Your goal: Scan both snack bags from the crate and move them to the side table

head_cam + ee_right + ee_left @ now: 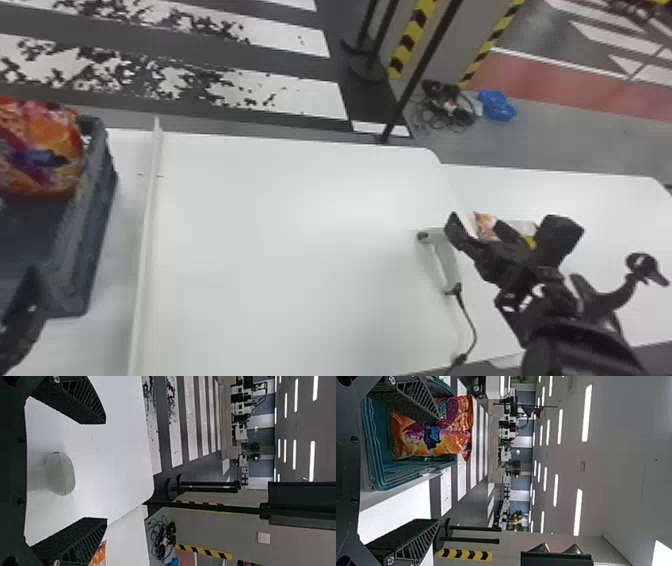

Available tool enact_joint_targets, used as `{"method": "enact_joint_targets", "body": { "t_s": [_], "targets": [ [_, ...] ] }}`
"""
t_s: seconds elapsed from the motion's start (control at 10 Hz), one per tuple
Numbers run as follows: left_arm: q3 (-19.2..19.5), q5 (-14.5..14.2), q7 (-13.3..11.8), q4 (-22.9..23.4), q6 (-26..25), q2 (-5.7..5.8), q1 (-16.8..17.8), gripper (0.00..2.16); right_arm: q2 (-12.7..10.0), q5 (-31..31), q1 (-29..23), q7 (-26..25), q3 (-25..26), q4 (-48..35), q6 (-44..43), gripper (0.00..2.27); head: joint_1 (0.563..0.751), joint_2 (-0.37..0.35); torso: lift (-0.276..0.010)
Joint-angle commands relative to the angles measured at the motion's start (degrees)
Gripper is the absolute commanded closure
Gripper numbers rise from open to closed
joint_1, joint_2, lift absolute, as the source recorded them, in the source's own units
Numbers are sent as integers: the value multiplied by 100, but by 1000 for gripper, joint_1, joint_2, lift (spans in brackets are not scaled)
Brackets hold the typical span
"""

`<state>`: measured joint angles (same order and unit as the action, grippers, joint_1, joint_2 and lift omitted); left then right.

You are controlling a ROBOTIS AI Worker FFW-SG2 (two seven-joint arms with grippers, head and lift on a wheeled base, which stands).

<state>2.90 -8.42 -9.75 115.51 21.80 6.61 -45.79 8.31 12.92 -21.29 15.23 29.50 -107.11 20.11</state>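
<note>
The crate (92, 210) is at the far left, with a colourful snack bag (37, 150) standing in its far part. My left gripper (22, 310) is over the crate's near side; in its wrist view the left gripper (437, 469) is open, one finger overlapping the snack bag (431, 435). Above the white scanner (447, 260), my right gripper (482, 231) hangs open on the right. Seen from its wrist, the right gripper (105, 470) has the scanner (61, 474) between its parted fingers. Beyond it, an orange bag (484, 225) lies on the side table (605, 225), partly hidden.
A raised white strip (150, 225) runs along the main table (280, 250) beside the crate. The scanner's black cable (467, 320) trails to the near edge. Black poles (420, 70) stand behind the tables, with a pile of cables (450, 105) on the floor.
</note>
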Motion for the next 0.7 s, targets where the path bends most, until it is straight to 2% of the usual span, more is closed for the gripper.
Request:
{"method": "enact_joint_targets", "body": {
  "t_s": [0.0, 0.1, 0.3, 0.5, 0.6],
  "targets": [
    [0, 7, -9, -11, -14, -10, 0, 83, -207, -131, -235, -20, -322, -363, -151, 53, 695, -350, -75],
    [0, 7, -9, -11, -14, -19, 0, 83, -312, -228, -376, -38, -560, -460, -485, 53, 695, -333, -75],
    [0, 7, -9, -11, -14, -19, 9, 83, -444, -887, -622, -310, -1201, -469, -1558, 53, 695, -278, -75],
    [-9, 7, -9, -3, -14, -19, 0, 83, -637, -1133, -850, -636, -1720, -469, -2155, 60, 695, -198, -75],
    [-9, 7, -9, 6, -14, -19, 0, 83, -664, -1230, -973, -776, -2001, -451, -2401, 60, 695, -163, -75]
  ]
}}
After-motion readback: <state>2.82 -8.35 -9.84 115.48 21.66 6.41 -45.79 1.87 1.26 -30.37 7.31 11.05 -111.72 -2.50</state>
